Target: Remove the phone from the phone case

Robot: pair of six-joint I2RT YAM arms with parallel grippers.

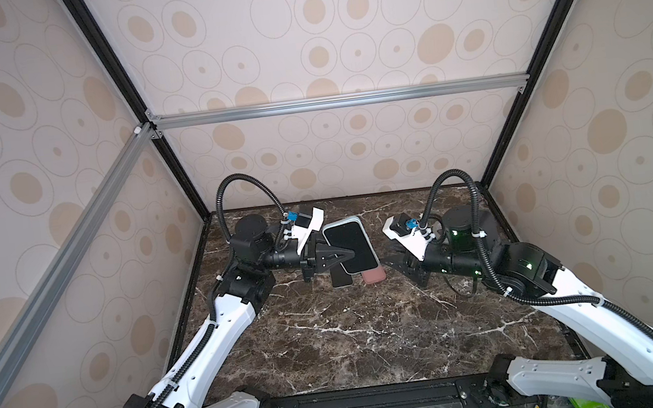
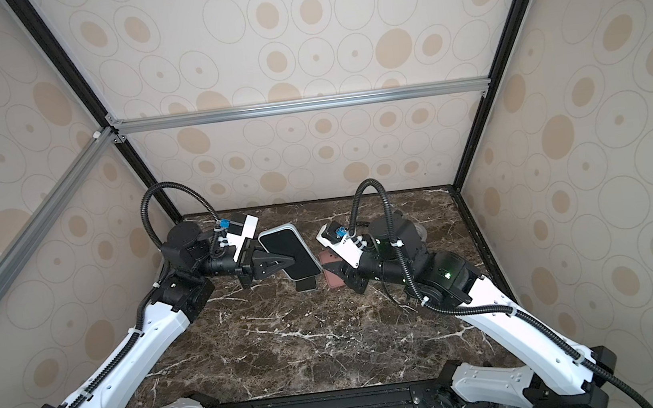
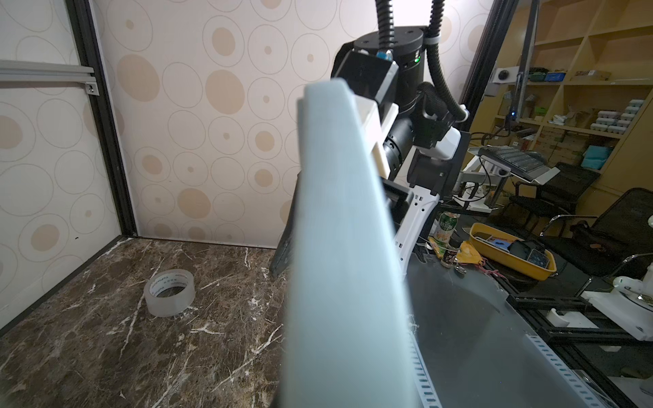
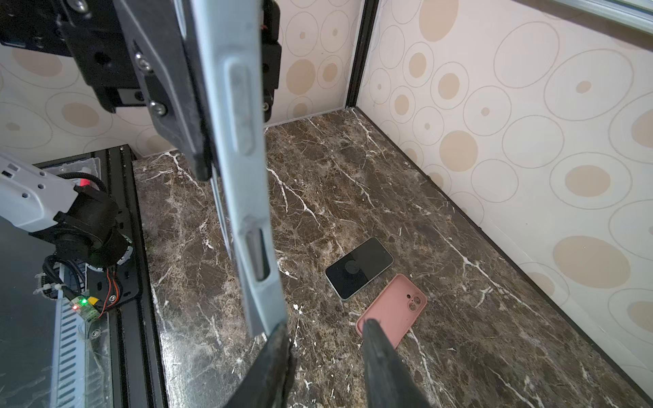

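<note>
Item: phone (image 1: 344,234), black screen up, seated in a pale blue case (image 1: 341,223) and held clear above the marble table (image 1: 352,336) towards its far side. Left gripper (image 1: 352,254): claw pressed together, pinching the phone flat across screen and case back from the left long edge. Right gripper (image 4: 323,326): claw partly spread with nothing between the fingers, level with the case's near right corner; in the right wrist view one finger (image 4: 279,349) lies just beside that corner, contact not determinable. On the table beneath: second phone (image 4: 358,268), bare, screen up; pink case (image 4: 395,307), empty, back up, just beside it. Far right corner: roll of clear tape (image 3: 169,292), lying flat.
</note>
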